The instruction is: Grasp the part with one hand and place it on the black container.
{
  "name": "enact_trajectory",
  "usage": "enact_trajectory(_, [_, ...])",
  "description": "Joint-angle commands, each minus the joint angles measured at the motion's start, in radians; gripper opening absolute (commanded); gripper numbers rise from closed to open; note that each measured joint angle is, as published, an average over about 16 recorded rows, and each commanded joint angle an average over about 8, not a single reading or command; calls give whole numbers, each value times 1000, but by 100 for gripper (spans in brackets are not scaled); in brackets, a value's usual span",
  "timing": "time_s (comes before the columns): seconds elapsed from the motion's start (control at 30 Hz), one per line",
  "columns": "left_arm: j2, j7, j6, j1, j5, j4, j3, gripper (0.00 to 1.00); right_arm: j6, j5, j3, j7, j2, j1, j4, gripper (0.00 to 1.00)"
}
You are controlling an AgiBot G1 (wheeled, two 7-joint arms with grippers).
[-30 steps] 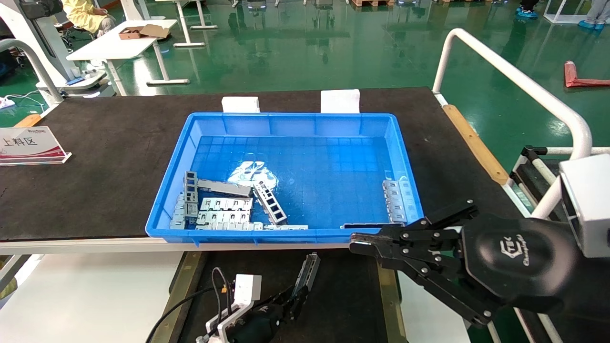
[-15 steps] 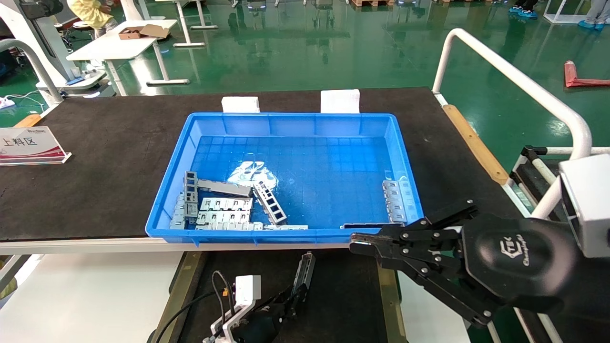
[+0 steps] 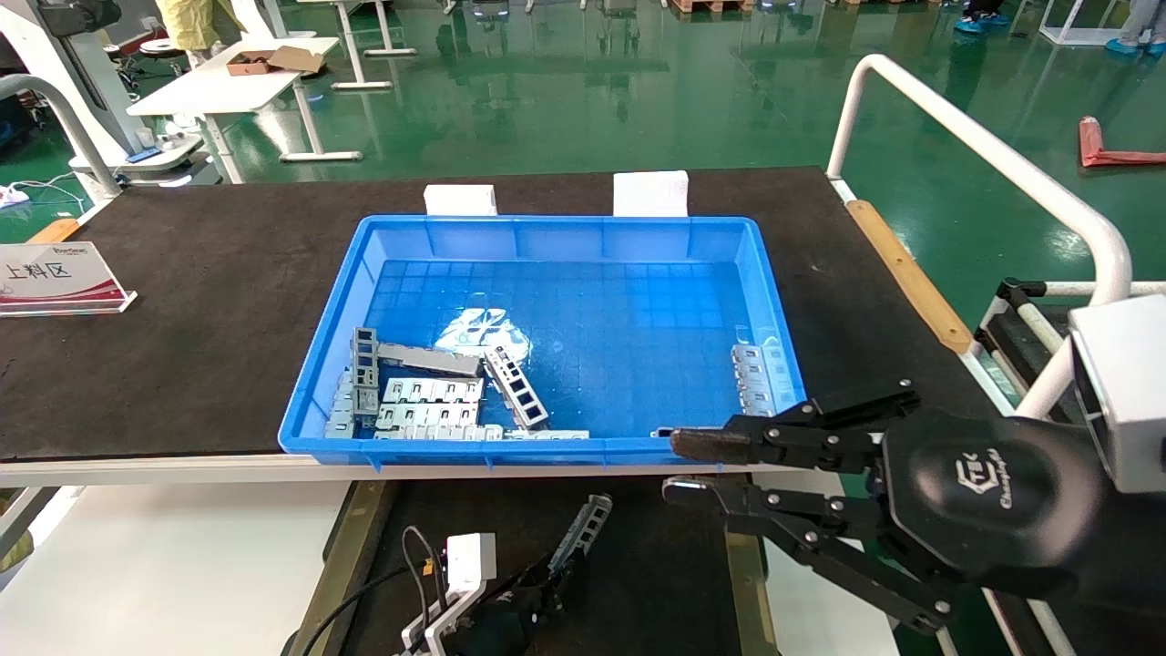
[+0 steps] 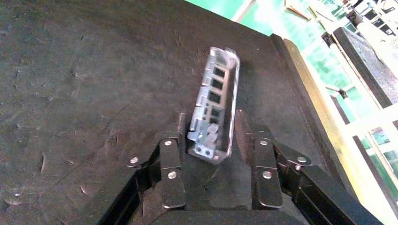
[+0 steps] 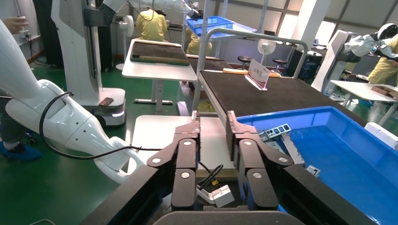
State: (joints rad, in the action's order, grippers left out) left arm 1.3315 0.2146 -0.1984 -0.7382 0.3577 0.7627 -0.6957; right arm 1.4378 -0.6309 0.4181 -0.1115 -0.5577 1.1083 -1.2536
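The part (image 3: 583, 533), a slim grey channel strip with a row of cutouts, lies tilted on the black container (image 3: 656, 565), a flat tray with olive rails, just below the table's front edge. My left gripper (image 3: 551, 579) is low on the tray behind the part's near end. In the left wrist view the part (image 4: 217, 103) sits between the spread fingers (image 4: 171, 150) with small gaps on both sides, its far end pointing away over the tray (image 4: 94, 70). My right gripper (image 3: 683, 465) hovers open and empty over the tray's right rail; it is also open in its wrist view (image 5: 213, 117).
A blue crate (image 3: 556, 221) on the black table mat holds several other metal pieces (image 3: 419, 392), and shows in the right wrist view (image 5: 338, 140). A sign (image 3: 55, 278) stands at the left. A white tubular rail (image 3: 984, 146) runs along the right.
The left gripper has let the part go; it dropped lower and now leans flatter on the tray. The right gripper's fingers, shut before, have spread open.
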Motion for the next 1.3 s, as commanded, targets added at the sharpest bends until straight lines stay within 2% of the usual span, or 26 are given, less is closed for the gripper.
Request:
enact_trajectory(0.03, [1, 2, 4, 2, -2, 1, 2, 100, 0, 0, 0, 0, 0, 0, 0, 100])
enact_trajectory(0.27, [-14, 28, -12, 3, 11, 19, -1, 100, 0, 0, 0, 0, 0, 0, 0, 100])
enact_trajectory(0.47, [-68, 68, -70, 6, 56, 54, -30, 100, 0, 0, 0, 0, 0, 0, 0, 100])
enact_trajectory(0.8, [-240, 69, -251, -5, 138, 149, -126, 100, 0, 0, 0, 0, 0, 0, 0, 100])
enact_trajectory(1.03, [-366, 18, -401, -58, 183, 209, -189, 100, 0, 0, 0, 0, 0, 0, 0, 100])
enact_trajectory(1.3, [-472, -10, -550, -120, 224, 268, -225, 100, 0, 0, 0, 0, 0, 0, 0, 100])
